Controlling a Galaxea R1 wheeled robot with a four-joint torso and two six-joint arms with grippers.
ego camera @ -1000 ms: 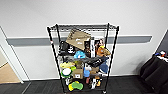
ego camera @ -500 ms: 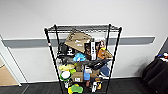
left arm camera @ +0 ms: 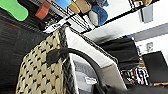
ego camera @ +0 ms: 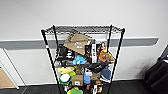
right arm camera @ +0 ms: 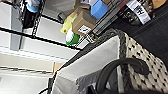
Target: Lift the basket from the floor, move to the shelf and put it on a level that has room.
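Basket (left arm camera: 42, 72) comes first in the task, and by the wrist views it is already off the floor and brought up close beside the shelf (ego camera: 82, 60), so the lifting and most of the driving look done; what is left, as I judge it, is raising it onto the level (ego camera: 85, 29), the top wire tier, which lies bare while the tiers below are crowded.

Largest in the head view is the shelf itself, standing against a pale wall. Its upper tier holds a tilted cardboard box (ego camera: 77, 42) and some upright packages; lower down are a blue soft thing, a small brown carton (ego camera: 77, 80) and green and yellow toys.

In the left wrist view the basket's checkered wall and dark braided rim sit close under the camera, with a black loop handle (left arm camera: 75, 53) arching over the pale lining. The right wrist view shows the opposite end, its own handle (right arm camera: 120, 67) curving close by, and the shelf's cluttered tiers just beyond the rim. A small label lies inside; otherwise the lining looks empty.

Each gripper is nearly shut, most likely pinching a handle.
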